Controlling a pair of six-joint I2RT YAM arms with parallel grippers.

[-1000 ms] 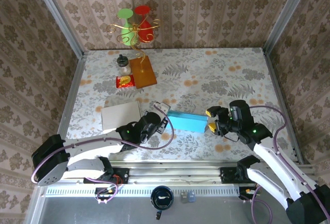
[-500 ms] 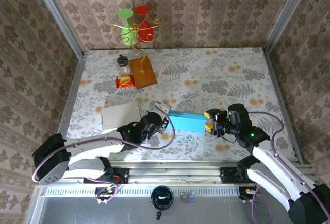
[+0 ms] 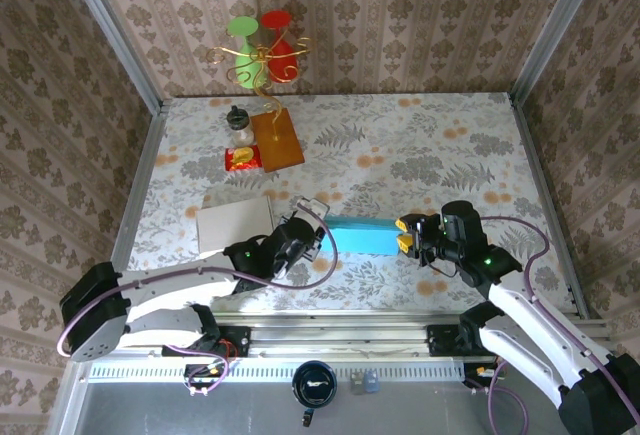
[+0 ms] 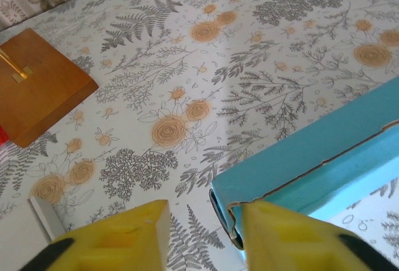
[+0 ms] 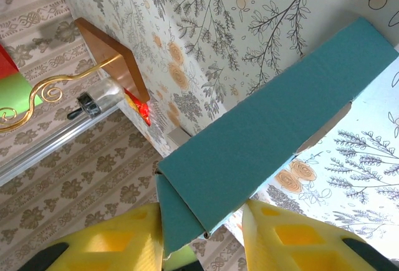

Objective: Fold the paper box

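Right gripper (image 5: 201, 209): fingers straddled one end of the blue box (image 5: 268, 128), close against both faces. I couldn't tell whether they truly pinched it. Left gripper (image 4: 202, 215): fingers spread, holding nothing, the box's other end just beside one finger. The box lay flattened on the table (image 4: 187, 53) between both grippers. My judgement of risks: a one-ended squeeze might crease or pivot the box, and the left finger might snag its open flap.

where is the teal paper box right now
In the top view the teal paper box lies near the front middle of the table, between the left hand and the right hand, its right end between that hand's jaws.
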